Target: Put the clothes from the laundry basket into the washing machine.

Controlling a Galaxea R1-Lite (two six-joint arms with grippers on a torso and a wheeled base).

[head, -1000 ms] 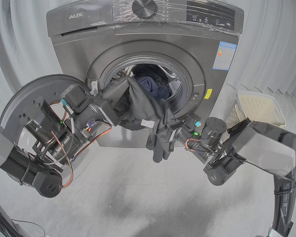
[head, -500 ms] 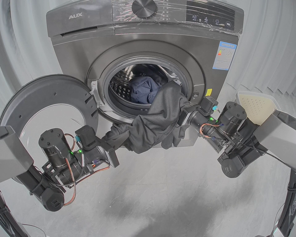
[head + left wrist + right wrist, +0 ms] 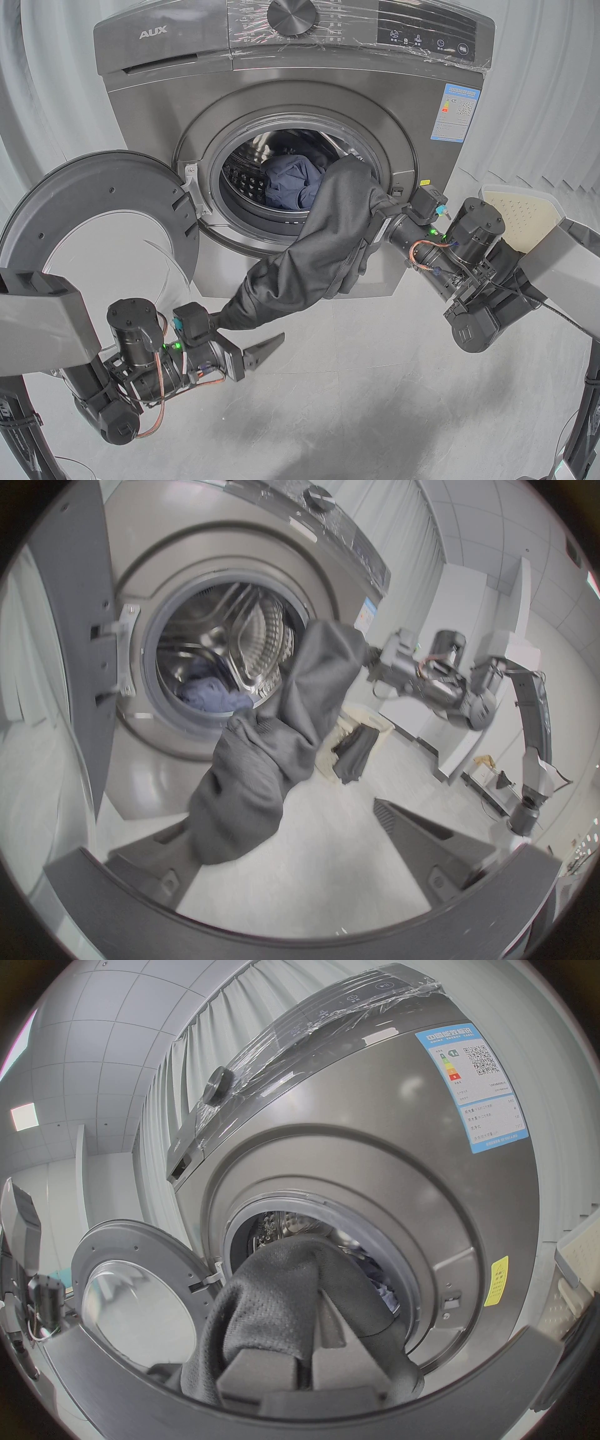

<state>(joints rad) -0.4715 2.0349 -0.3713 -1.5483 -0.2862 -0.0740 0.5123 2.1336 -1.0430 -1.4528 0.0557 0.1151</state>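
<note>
A dark grey garment (image 3: 319, 250) hangs from the rim of the washing machine (image 3: 294, 81) opening down toward the floor. My right gripper (image 3: 374, 226) is shut on its upper part at the right edge of the opening; in the right wrist view the cloth wraps that gripper (image 3: 312, 1347). My left gripper (image 3: 253, 328) is low, in front of the open door (image 3: 94, 200), and stands open. The garment's lower end (image 3: 244, 792) lies over one of its fingers. A blue piece of clothing (image 3: 290, 181) is inside the drum.
The pale laundry basket (image 3: 531, 215) stands on the floor right of the machine, behind my right arm, and a dark cloth (image 3: 355, 753) hangs over its side. The round door swings out to the left. Bare grey floor (image 3: 350, 387) lies in front.
My left gripper has dropped down and back from the opening and opened, so the garment now only drapes over one finger. My right gripper has lifted its end to the drum's rim.
</note>
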